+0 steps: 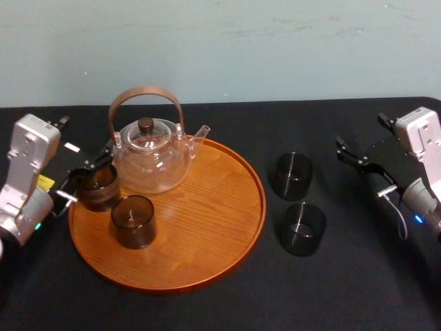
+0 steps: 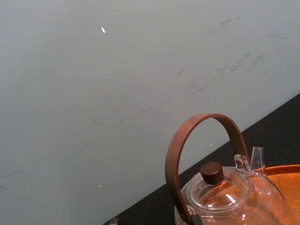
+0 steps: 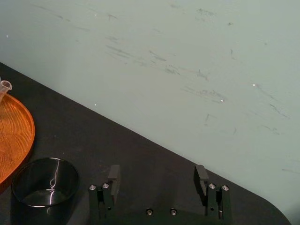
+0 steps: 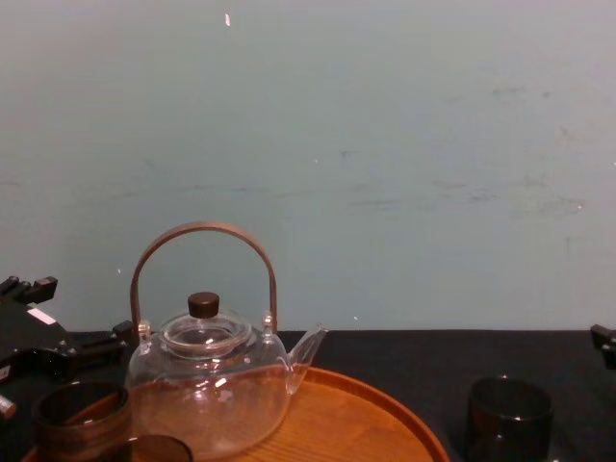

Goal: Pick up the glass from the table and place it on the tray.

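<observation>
A clear glass teapot (image 1: 151, 162) stands upright at the back left of the tray (image 1: 207, 207), near its rim, and you can see straight through its rounded body to the wood beneath. A brown hoop handle (image 2: 172, 171) arches upright over its glass lid (image 4: 204, 337), which carries a dark round knob (image 2: 212, 172) in the middle, while the short clear spout (image 4: 308, 346) juts to the right and slightly away, tip raised. Behind everything runs a plain, pale grey-green wall (image 4: 385, 144), marked with faint dark scuffs (image 3: 201, 91) and streaks scattered across it and a few tiny bright specks.
</observation>
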